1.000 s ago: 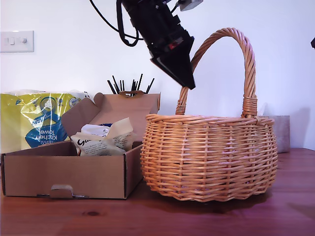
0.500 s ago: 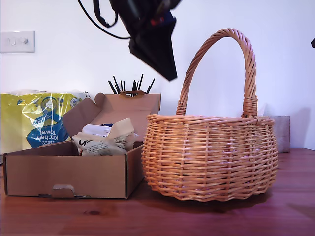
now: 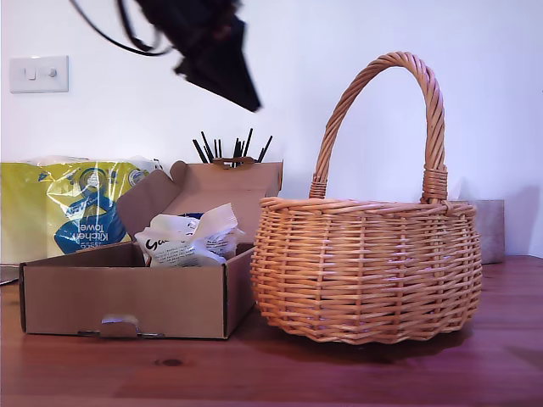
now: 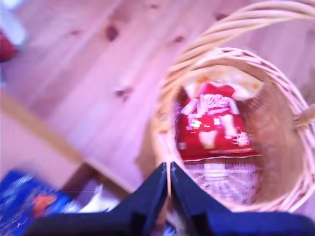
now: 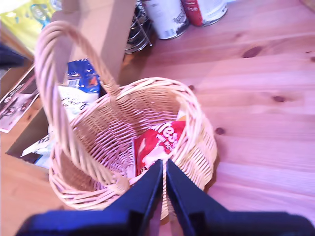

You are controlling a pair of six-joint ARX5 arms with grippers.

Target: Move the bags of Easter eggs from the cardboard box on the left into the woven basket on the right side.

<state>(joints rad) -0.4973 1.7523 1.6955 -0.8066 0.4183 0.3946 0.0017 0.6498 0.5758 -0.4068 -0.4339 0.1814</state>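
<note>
Exterior view: the cardboard box (image 3: 127, 297) stands just beside the woven basket (image 3: 369, 271) on the tabletop (image 3: 339, 373). A cream bag (image 3: 187, 242) lies lengthwise across the box, directly below a dark arm (image 3: 212, 51) (probably the nearer one). First wrist view: my first tool (image 4: 169, 169), jaws pressed together and empty, faces a red bag (image 4: 214, 123) already in the basket. Second wrist view: my second tool (image 5: 164, 167), likewise closed on nothing, hangs above the basket, with the box beyond it.
</note>
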